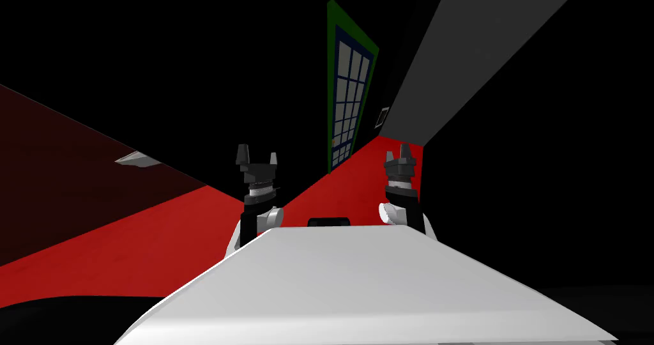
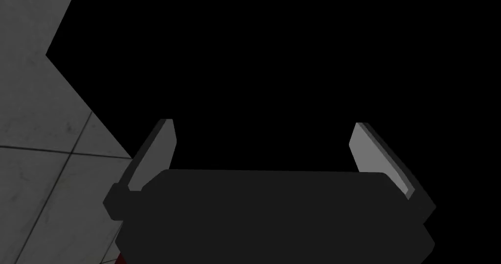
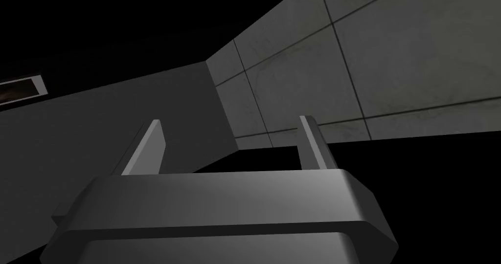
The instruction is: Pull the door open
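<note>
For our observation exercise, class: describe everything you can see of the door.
The door is a dark blue leaf in a green frame, with a grid of pale panes; a small pale spot low on one edge may be its handle. It stands at the far end of the red floor, beside a grey wall. The left pincer and right pincer hang open, short of it; nothing touches it.

red floor (image 1: 348, 191) seemingly lies open toward door (image 1: 349, 98).
</note>
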Tool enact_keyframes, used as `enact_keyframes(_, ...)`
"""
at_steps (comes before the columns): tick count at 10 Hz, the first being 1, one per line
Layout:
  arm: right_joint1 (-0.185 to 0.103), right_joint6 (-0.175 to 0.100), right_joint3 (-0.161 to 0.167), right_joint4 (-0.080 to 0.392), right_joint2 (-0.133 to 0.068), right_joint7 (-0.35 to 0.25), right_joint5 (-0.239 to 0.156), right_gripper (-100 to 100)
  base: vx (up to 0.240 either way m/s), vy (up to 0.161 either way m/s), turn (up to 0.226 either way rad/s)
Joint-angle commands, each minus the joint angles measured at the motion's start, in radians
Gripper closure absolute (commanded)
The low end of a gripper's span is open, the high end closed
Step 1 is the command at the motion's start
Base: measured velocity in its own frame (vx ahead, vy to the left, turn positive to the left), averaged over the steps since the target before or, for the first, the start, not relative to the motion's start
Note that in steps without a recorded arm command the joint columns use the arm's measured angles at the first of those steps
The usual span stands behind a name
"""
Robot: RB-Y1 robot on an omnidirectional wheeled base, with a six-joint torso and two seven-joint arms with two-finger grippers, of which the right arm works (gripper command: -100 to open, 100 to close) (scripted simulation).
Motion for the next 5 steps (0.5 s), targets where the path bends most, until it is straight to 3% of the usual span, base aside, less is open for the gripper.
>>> enact_keyframes(1,0.004,-0.016,-0.004,0.027,-0.015,0.031,0.001,-100,0.106,-0.018,0.157)
enact_keyframes(5,0.012,-0.055,-0.014,0.093,-0.042,0.105,0.003,-100,0.163,-0.038,0.152)
